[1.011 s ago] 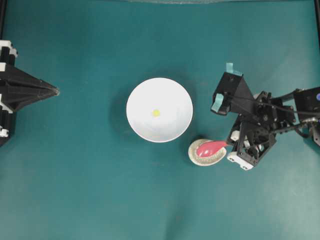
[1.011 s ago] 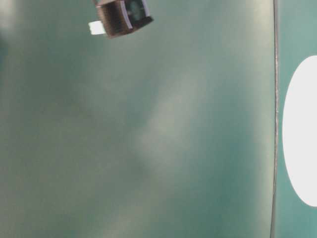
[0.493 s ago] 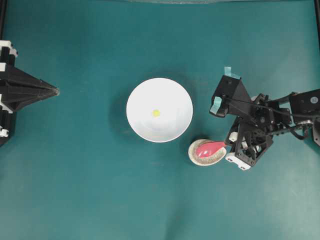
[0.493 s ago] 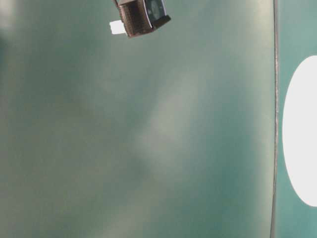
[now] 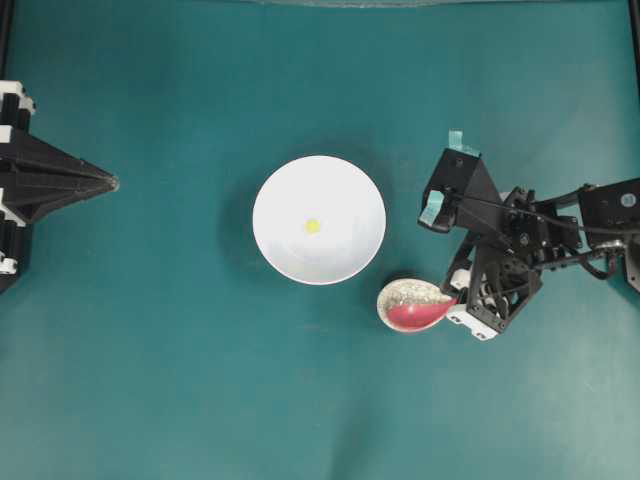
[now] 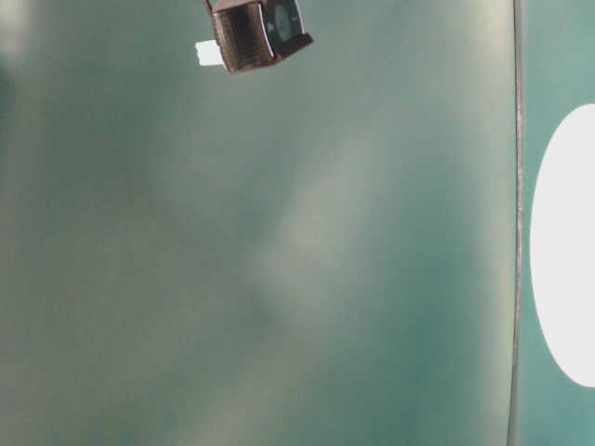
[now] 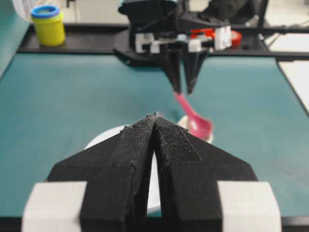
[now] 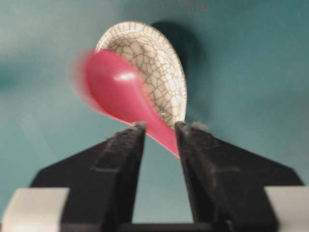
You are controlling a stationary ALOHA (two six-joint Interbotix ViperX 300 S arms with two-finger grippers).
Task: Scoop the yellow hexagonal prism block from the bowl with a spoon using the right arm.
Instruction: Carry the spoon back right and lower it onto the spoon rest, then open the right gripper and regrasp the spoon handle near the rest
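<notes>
The yellow hexagonal prism block (image 5: 312, 226) lies near the middle of the white bowl (image 5: 340, 190). The pink-red spoon (image 5: 415, 314) rests tilted on the lower edge of a speckled spoon rest (image 5: 405, 293), right of the bowl. In the right wrist view the spoon (image 8: 116, 89) is blurred. Its handle crosses slantwise between the tips of my right gripper (image 8: 159, 126), whose jaws stand apart with table showing between them. My right gripper (image 5: 455, 300) is at the handle end. My left gripper (image 5: 112, 183) is shut and holds nothing, far left of the bowl and pointing at it.
In the left wrist view, a yellow jar with a blue lid (image 7: 47, 24) and a red tape roll (image 7: 235, 37) stand beyond the table's far edge. The table-level view shows only blurred teal surface, the bowl's edge (image 6: 567, 251) and part of an arm (image 6: 251, 32).
My right gripper's jaws have parted around the spoon handle. The spoon's scoop has slid from the middle of the rest down to its lower edge. The left arm is unmoved.
</notes>
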